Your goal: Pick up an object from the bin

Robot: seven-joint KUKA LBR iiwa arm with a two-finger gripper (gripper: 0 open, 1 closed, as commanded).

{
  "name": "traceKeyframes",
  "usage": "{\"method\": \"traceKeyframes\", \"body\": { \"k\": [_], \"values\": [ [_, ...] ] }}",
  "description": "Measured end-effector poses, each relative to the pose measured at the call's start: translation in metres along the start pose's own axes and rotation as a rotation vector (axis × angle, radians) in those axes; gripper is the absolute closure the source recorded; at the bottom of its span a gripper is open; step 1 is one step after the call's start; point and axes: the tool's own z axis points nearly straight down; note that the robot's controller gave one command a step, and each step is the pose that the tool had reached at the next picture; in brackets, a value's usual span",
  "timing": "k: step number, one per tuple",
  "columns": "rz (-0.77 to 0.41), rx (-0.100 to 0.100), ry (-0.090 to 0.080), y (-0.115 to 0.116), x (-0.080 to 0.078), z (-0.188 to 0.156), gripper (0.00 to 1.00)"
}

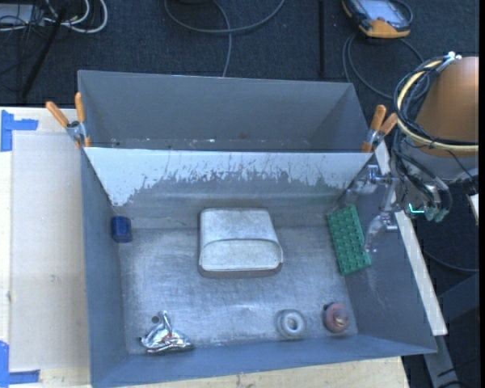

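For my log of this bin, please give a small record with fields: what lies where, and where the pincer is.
bin: grey metal
centre: pale grey rounded box
left: small blue block
right: green studded plate
front left: crumpled silver piece
front right: grey ring, reddish round thing
pincer: at the right wall, just beside the green studded plate

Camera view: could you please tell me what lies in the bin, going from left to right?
Blue block → crumpled silver piece → grey flat box → grey ring → reddish round thing → green studded plate.
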Motion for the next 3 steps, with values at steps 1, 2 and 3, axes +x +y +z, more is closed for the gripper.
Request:
{"method": "traceKeyframes", "body": {
  "k": [1,2,3],
  "values": [
    [0.111,-0.001,-0.01,-0.003,-0.003,0.141,0.0],
    [0.194,-0.001,-0.012,0.05,-0.025,0.096,0.0],
    [0.355,-0.002,-0.005,0.139,-0.017,0.094,0.0]
  ]
}}
